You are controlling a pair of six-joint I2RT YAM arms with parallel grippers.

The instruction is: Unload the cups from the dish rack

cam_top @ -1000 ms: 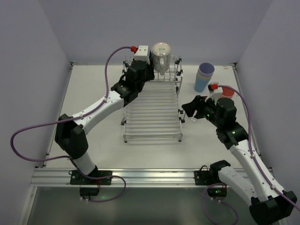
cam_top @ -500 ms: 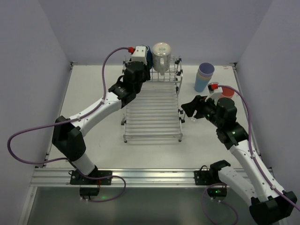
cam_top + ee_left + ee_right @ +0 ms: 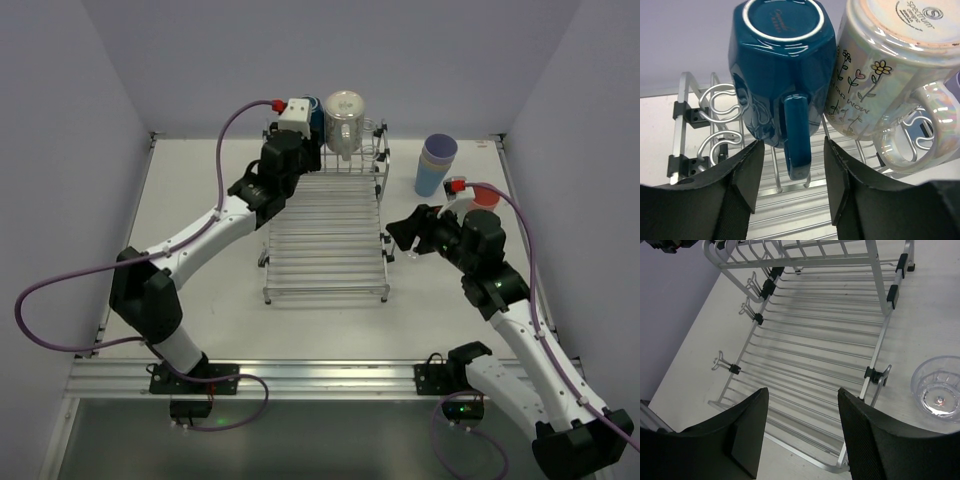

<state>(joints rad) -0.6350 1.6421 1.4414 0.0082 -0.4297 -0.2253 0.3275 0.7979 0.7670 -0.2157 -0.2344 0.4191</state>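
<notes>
A white table (image 3: 200, 250) with pale walls on the left, right and far sides carries everything. In its middle lies the dish rack (image 3: 325, 240), a long wire tray running from near to far, with a raised tier of wire loops at its far end. The flat slatted part holds nothing.

The left arm (image 3: 210, 235) stretches from the near left corner across to the far end of the rack. The right arm (image 3: 510, 310) rises from the near right corner and bends in towards the rack's right side.

Two mugs sit upside down on the raised tier, side by side and touching. The one on the right is a pearly white mug (image 3: 880, 70) with small flower drawings, its handle pointing to the near side. The one on the left is a glossy dark blue mug (image 3: 782, 60), its handle facing the left gripper (image 3: 794, 150). That gripper's jaws stand apart on either side of the blue mug's handle, with a gap showing on each side, so they grip nothing.

On the far right of the table, well apart from the rack, stands a stack of cups (image 3: 436, 165), lavender on top and light blue below. A red cup (image 3: 485, 196) shows near the stack, partly hidden behind the right wrist.

The right gripper (image 3: 802, 395) hangs just to the right of the rack, about halfway along it, its jaws wide apart and holding nothing. A small clear cup (image 3: 939, 388) stands upright on the table just beside the rack's right rail.
</notes>
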